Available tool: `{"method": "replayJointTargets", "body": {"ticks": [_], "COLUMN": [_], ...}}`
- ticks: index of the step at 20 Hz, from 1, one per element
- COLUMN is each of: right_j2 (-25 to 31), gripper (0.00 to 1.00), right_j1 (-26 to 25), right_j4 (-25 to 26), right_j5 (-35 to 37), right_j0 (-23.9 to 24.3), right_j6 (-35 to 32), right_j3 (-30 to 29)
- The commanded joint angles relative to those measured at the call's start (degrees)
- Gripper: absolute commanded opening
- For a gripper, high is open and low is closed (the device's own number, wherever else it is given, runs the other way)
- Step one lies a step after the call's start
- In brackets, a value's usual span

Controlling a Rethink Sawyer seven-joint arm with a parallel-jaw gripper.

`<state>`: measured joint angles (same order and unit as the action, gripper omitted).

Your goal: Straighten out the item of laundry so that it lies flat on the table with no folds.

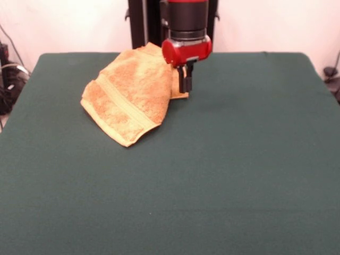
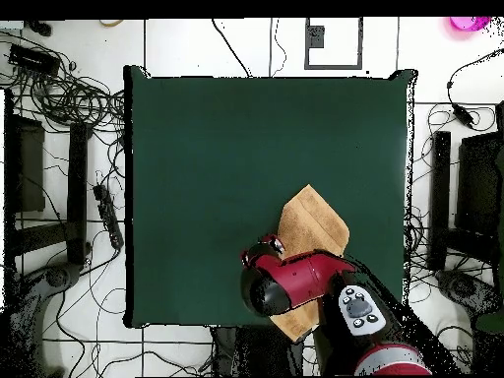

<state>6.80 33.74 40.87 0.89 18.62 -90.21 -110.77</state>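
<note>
The orange-tan terry-cloth towel (image 1: 132,95) lies folded over on itself, its long axis running diagonally from the dark green felt-covered table's (image 1: 223,175) far edge toward the front view's lower left. The red-and-black tool (image 1: 185,85) stands at its right edge, fingers close together; whether they pinch cloth, I cannot tell. A woven band stripe crosses the towel.
</note>
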Motion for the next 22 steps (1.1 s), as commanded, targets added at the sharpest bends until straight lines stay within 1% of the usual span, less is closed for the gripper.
{"method": "replayJointTargets", "body": {"ticks": [1,8,13,22], "right_j2": [2.5,3.4,3.2,1.8], "gripper": [0.00,0.00,0.00,0.00], "right_j1": [-4.9,-7.1,-7.6,-8.7], "right_j4": [-3.0,-3.4,-3.1,-2.8], "right_j5": [12.5,15.5,16.8,15.9], "right_j0": [-2.1,-2.5,-2.9,-4.0], "right_j6": [-2.7,-3.5,-4.1,-5.7], "right_j3": [6.2,8.5,9.1,9.6]}}
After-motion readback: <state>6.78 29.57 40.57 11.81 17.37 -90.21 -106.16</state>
